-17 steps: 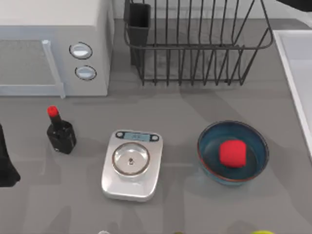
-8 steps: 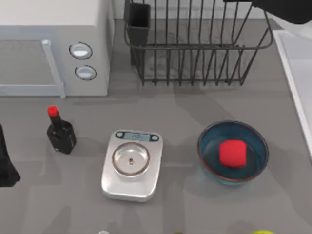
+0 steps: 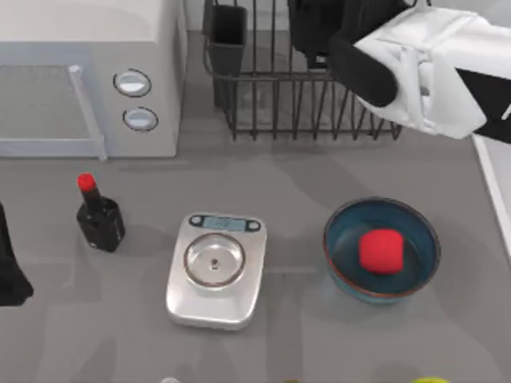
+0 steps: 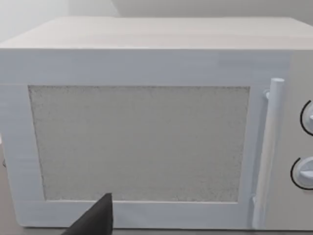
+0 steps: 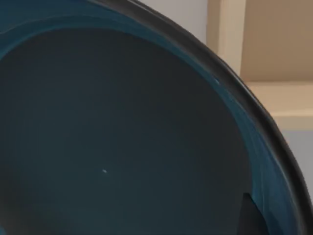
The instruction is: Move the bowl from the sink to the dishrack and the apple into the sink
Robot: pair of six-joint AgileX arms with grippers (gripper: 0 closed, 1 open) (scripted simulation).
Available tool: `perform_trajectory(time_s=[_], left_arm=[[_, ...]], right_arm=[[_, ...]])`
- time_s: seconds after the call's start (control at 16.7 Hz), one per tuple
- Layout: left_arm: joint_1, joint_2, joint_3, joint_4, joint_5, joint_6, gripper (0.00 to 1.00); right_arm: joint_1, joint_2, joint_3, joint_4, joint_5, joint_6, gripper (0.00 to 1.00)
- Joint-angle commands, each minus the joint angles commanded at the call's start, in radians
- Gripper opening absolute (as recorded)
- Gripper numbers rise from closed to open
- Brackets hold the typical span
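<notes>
Left arm [image 3: 9,271] sits parked at the table's left edge, facing the microwave [image 3: 88,76]; can't tell its pincer's state. On the table mid-right, a blue bowl [image 3: 382,249] holds the apple [image 3: 380,250]. Up top, the right arm [image 3: 423,68] hangs over the dishrack [image 3: 263,88], its wrist view up against another bowl [image 5: 122,137]; grip likewise can't tell. The sink [image 3: 489,120] edges the right side.

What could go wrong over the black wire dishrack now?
The deep-blue round bowl in the right gripper could catch the black wire dishrack's upright bars and tip. The red blocky apple sits inside a look-alike bowl, so picking it could drag that bowl. Left gripper parked at table's left edge.
</notes>
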Motion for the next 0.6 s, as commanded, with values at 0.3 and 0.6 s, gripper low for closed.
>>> perform_trajectory(time_s=[0.3,0.6], left_arm=[[0.000,0.000,0.000,0.000,0.000,0.000,1.00],[0.000,0.000,0.000,0.000,0.000,0.000,1.00]], right_arm=[[-0.068,0.141,-0.137,0.283,-0.064,-0.003,0.00],[-0.085,0.167,-0.169,0.330,-0.079,-0.005,0.00]])
